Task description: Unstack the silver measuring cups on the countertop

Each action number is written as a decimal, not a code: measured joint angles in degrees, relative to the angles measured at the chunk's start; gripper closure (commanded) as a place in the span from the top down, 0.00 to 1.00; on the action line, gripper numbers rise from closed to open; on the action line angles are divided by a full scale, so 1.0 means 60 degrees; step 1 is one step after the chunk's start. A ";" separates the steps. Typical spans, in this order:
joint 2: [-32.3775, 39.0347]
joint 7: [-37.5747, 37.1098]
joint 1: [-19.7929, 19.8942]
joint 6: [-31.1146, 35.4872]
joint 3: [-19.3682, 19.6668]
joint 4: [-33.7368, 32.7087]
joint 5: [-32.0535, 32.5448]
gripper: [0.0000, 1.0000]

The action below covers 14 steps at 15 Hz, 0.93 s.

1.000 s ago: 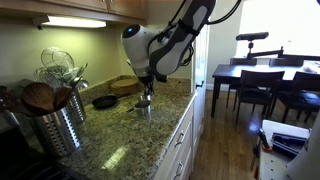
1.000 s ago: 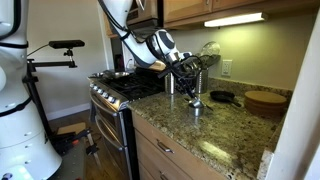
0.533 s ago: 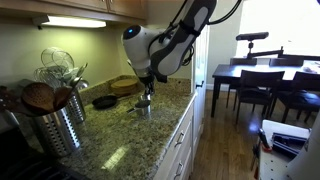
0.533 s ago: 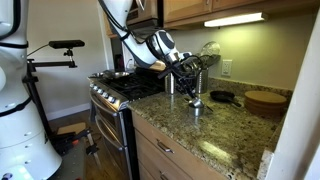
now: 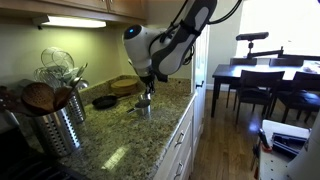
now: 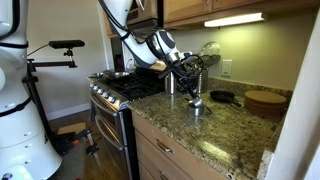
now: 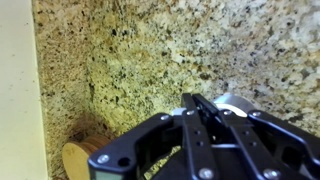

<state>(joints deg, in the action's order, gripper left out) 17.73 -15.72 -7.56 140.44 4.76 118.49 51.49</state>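
Speckled countertop (image 5: 120, 140), pincer (image 7: 200, 99) closed at silver measuring cups (image 7: 240, 101)

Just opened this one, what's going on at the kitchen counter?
The robot arm's hand is down at the silver measuring cups on the granite countertop. The cups look stacked, with none set aside yet. Whether the hand grips one cannot be told from these views. A steel utensil canister stands farther along the counter.
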 measured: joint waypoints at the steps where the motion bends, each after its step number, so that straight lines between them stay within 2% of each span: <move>1: -0.0006 -0.0040 0.0008 -0.0003 0.0000 0.0000 0.0024 0.08; 13: -0.0277 -0.0217 0.0012 -0.0092 -0.0001 0.0000 0.0199 0.07; 14: -0.0291 -0.0217 0.0012 -0.0101 -0.0003 0.0000 0.0199 0.26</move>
<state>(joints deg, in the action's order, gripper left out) 15.98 -17.03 -7.49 139.83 4.75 118.49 52.68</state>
